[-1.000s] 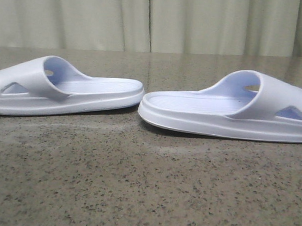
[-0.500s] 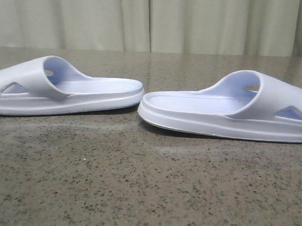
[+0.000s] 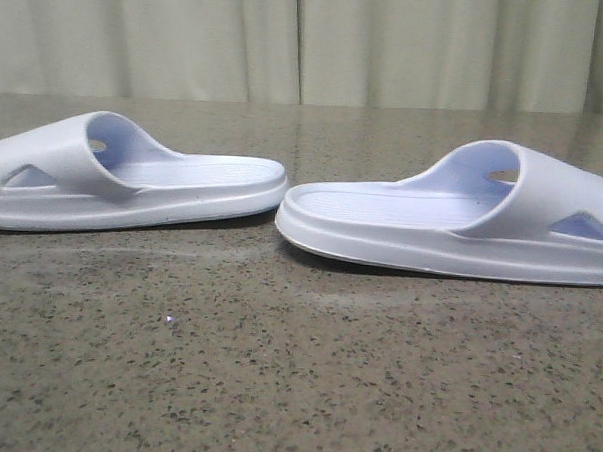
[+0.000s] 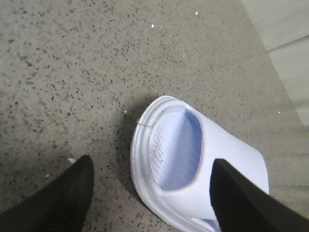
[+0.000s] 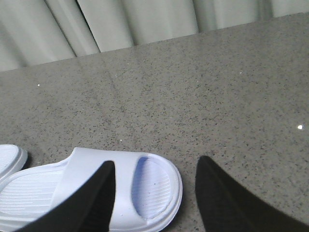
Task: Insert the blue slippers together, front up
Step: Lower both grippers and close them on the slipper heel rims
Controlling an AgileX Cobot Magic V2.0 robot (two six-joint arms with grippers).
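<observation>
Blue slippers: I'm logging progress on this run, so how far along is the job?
Nothing is done yet: the left slipper and right slipper lie flat on the table, heel to heel and apart. In hand: the left gripper hangs open over the left one, the right gripper open over the right slipper's toe end. Grasping, slotting together and standing them front up all remain.

Surface: speckled grey-brown stone-look tabletop (image 3: 294, 386), polished, with faint pale reflections.
Backdrop: pale greenish-white pleated curtain (image 3: 310, 41) hanging along the table's far edge.
Floor: not in view.
Light: soft and even, with short shadows.
</observation>
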